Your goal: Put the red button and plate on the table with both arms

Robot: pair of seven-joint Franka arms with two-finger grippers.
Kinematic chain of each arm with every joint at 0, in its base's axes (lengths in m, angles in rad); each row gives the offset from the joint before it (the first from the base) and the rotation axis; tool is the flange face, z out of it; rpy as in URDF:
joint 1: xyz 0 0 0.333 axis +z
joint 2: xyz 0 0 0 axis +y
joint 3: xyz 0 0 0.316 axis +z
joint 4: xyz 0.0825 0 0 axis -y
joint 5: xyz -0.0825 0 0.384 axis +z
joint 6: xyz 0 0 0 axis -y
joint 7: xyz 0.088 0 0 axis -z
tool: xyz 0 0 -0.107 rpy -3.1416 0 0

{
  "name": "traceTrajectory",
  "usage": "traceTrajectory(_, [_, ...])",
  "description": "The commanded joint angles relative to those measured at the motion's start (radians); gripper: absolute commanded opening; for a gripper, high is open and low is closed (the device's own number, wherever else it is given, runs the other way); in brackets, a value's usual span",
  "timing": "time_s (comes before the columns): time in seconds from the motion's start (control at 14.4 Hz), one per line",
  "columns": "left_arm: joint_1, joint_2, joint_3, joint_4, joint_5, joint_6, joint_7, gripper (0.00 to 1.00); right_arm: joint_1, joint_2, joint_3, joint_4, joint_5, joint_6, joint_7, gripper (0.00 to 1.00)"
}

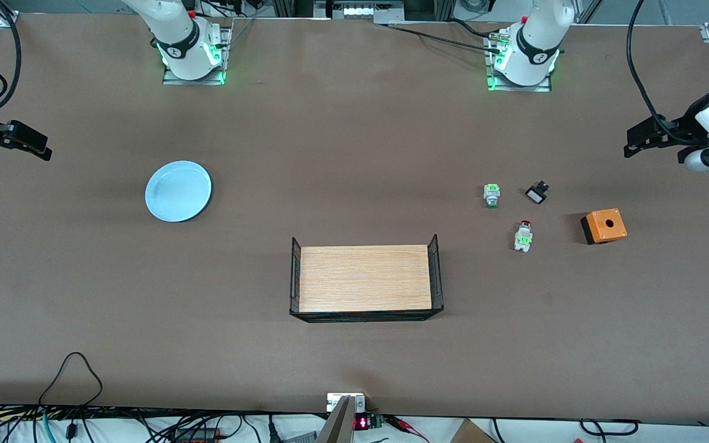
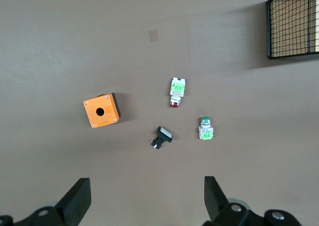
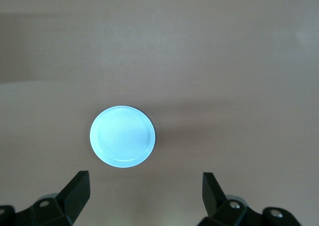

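The red button [image 1: 523, 236] lies on its side on the brown table [image 1: 354, 154] toward the left arm's end; it also shows in the left wrist view [image 2: 176, 92]. The pale blue plate [image 1: 178, 191] rests flat on the table toward the right arm's end and shows in the right wrist view [image 3: 121, 135]. My left gripper [image 1: 632, 140] is open and empty, up over the table at the left arm's end [image 2: 147, 186]. My right gripper [image 1: 39, 144] is open and empty, up over the table at the right arm's end [image 3: 145, 181].
A green-capped button [image 1: 492, 195], a small black part [image 1: 536, 193] and an orange box with a hole [image 1: 604, 226] lie around the red button. A wooden tray with black wire ends [image 1: 365, 278] stands mid-table, nearer the front camera.
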Motion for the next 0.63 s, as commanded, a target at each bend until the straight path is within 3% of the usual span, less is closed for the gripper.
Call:
traceTrajectory(0.0, [0.004, 0.016, 0.0, 0.032, -0.017, -0.016, 0.018, 1.0, 0.017, -0.007, -0.001, 0.025, 0.004, -0.025, 0.015, 1.0])
traceTrajectory(0.56, [0.006, 0.016, 0.0, 0.032, -0.019, -0.016, 0.014, 1.0, 0.018, -0.007, -0.001, 0.032, 0.004, -0.028, 0.002, 1.0])
